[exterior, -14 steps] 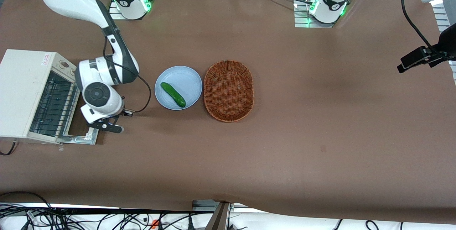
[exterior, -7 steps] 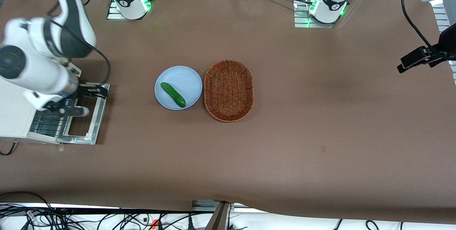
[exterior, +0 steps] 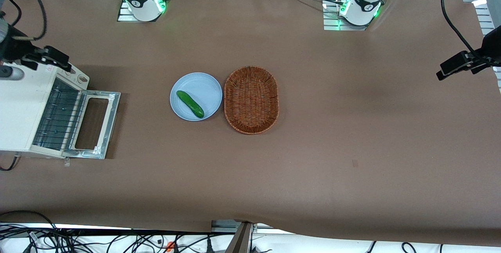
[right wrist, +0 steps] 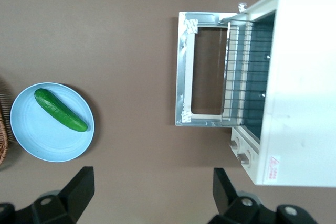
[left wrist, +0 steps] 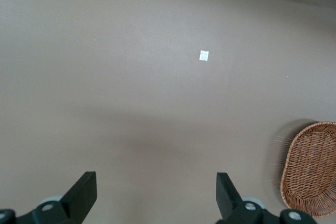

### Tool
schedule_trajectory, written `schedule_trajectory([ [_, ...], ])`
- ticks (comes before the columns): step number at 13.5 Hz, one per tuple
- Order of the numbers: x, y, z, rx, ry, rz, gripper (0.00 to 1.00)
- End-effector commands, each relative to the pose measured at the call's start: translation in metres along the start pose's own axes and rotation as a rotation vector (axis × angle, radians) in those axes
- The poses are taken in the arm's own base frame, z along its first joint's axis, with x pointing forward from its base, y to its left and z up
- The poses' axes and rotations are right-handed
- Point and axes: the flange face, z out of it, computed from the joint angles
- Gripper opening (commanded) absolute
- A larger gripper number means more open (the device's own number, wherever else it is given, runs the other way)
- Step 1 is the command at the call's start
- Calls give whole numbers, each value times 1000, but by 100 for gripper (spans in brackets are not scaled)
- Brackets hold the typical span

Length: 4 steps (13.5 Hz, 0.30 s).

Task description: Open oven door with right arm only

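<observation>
Hanging high above the oven, the right arm's gripper point(right wrist: 149, 195) has its two black fingers point(right wrist: 79, 187) spread wide with nothing between them; only brown table cloth shows in the gap. From the front it is a dark shape at the picture's edge, over the oven's upper corner, well clear of the door.

Below the gripper lies the oven door point(exterior: 96, 123), folded down flat on the table in front of the cream-white toaster oven point(exterior: 21, 104), its shiny metal inner frame facing up around the window. By my reckoning the job looks done. The door is a stiff, hinged panel, light enough, but the glass wants gentle handling and the bare metal would be slippery to pinch. The handle at the free edge, farthest from the hinge, is the natural place to hold, though face-down like this I cannot make it out.

Farther out from the gripper sits a blue plate point(right wrist: 31, 135) with a cucumber point(right wrist: 60, 110) on it, and just a sliver of a wicker basket point(exterior: 251, 99) in the wrist view. Most of the arm is cut off from sight.
</observation>
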Motion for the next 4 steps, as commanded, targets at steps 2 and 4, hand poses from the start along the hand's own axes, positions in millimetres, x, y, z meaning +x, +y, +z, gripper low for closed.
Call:
schedule_trajectory([
  [2,-26,7,7,20,-25,-8,100],
  [4,-25,-14,7,6,-31,-34,100],
])
